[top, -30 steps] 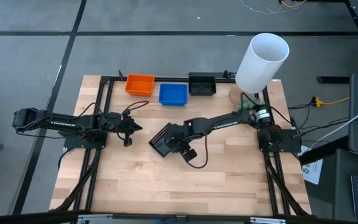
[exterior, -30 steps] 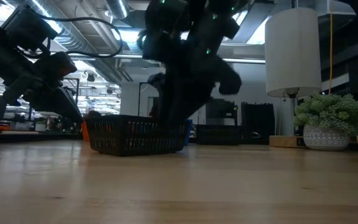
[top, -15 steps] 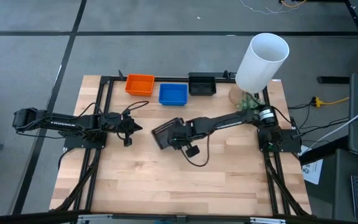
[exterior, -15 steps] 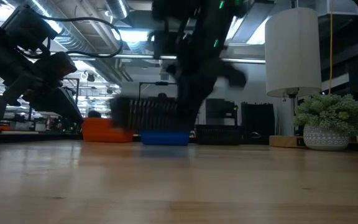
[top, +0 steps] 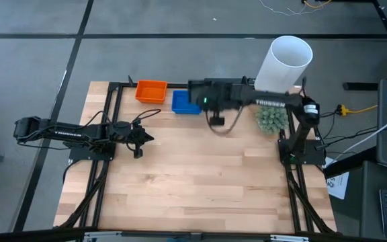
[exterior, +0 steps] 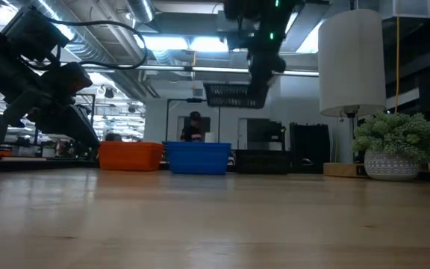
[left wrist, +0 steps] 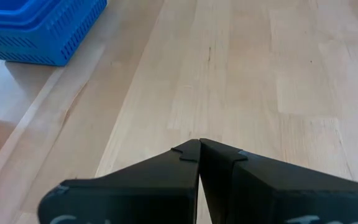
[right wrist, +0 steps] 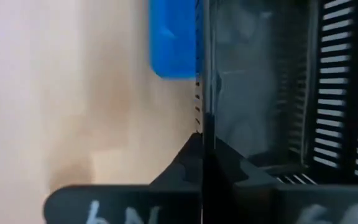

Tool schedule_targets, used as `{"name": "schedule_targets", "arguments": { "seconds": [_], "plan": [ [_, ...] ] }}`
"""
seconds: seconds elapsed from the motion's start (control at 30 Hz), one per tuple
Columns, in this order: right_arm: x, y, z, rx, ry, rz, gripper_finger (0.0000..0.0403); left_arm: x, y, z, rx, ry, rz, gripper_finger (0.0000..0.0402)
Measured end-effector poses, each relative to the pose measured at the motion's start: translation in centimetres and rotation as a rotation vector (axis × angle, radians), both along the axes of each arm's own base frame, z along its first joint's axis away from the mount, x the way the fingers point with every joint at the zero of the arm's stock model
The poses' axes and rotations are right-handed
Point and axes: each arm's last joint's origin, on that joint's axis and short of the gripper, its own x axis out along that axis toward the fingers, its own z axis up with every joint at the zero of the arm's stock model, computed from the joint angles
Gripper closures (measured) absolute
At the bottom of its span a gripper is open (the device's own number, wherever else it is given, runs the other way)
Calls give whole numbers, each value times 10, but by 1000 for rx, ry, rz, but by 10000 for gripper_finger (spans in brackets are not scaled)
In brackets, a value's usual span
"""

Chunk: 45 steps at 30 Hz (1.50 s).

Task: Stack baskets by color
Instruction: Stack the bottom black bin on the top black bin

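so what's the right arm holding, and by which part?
A black basket, pinched by its side wall in the right end effector, up in the air over the back row. The left end effector is shut on nothing.

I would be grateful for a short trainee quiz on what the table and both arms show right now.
1. True or false: the right hand holds a black basket in the air, clear of the table.
2. In the low view, what stands between the orange basket and the black stack on the table? A blue basket; B white basket; C green basket.
3. Fill in: the left hand, waiting over the table's left side, is ___ and holds nothing.

Key: 1 true; 2 A; 3 shut.
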Motion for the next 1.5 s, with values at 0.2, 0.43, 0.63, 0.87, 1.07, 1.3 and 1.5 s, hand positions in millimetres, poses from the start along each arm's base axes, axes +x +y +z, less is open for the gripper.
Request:
{"name": "schedule_targets", "arguments": {
  "seconds": [0.2, 0.43, 0.63, 0.87, 1.07, 1.3, 1.5],
  "plan": [
    [-17, -69, -16, 19, 62, -50, 402, 0, 0, 0, 1, 1, -1, 401],
    [-43, -104, -47, 109, 102, -57, 402, 0, 0, 0, 21, 9, -13, 401],
    [-50, -109, -70, 157, 97, -19, 403, 0, 0, -1, 20, 12, -12, 401],
    [-53, -110, -86, 152, 89, -2, 403, 0, 0, -1, 15, 10, -9, 401],
    [-57, -115, -88, 150, 75, -32, 402, 0, 0, -1, 14, 10, -9, 401],
    [-58, -115, -88, 157, 81, -40, 367, 0, 0, -1, 13, 10, -8, 401],
    [-62, -114, -90, 180, 108, -63, 328, 0, 0, -1, 13, 10, -8, 401]
  ]
}}
